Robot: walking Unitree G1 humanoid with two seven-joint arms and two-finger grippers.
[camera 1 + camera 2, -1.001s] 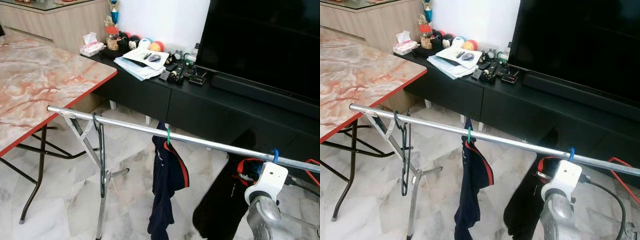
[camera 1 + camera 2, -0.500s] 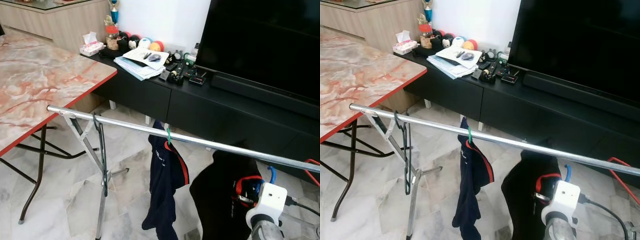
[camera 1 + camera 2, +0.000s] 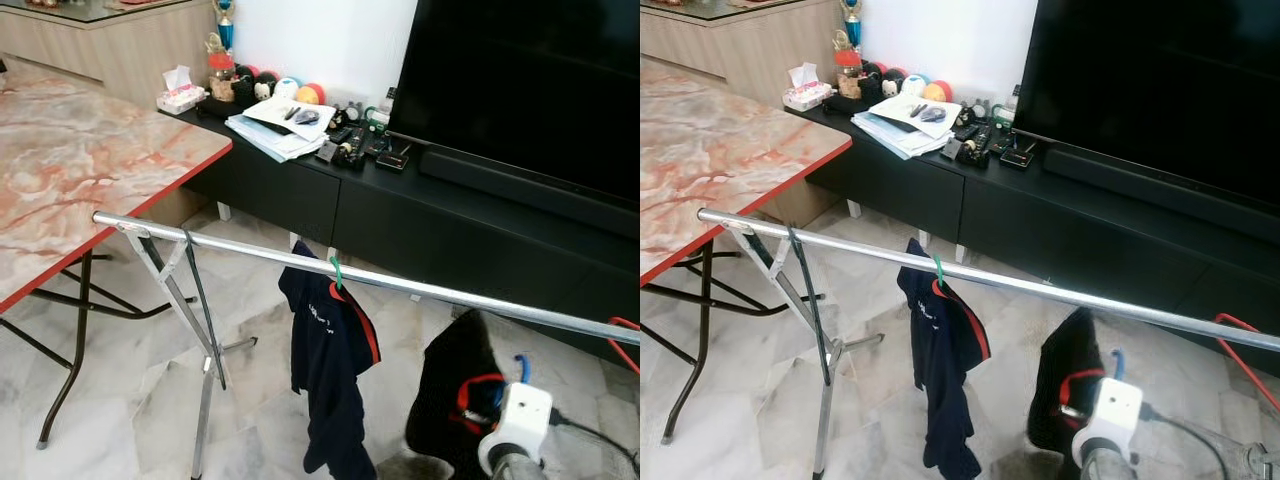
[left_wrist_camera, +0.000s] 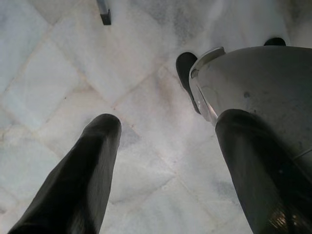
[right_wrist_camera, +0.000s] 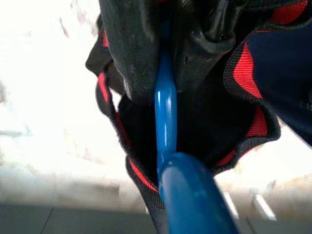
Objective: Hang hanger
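Lower right of frame: your right gripper (image 3: 490, 400) fingers clamp blue hanger (image 5: 165, 112) with black garment (image 3: 455, 385), now dropped below rail (image 3: 420, 290); rehang needed. Left gripper (image 4: 165, 161) fingers spread, empty.

No legible text anywhere. Small white print on the chest of the navy shirt (image 3: 330, 345) hanging from the rail, too small to read. Printed papers (image 3: 275, 125) on the black TV cabinet (image 3: 300, 185), lettering unreadable. Patterned tissue box (image 3: 180, 95) at the cabinet's end, no brand discernible. No readable markings on the TV screen (image 3: 520, 80).
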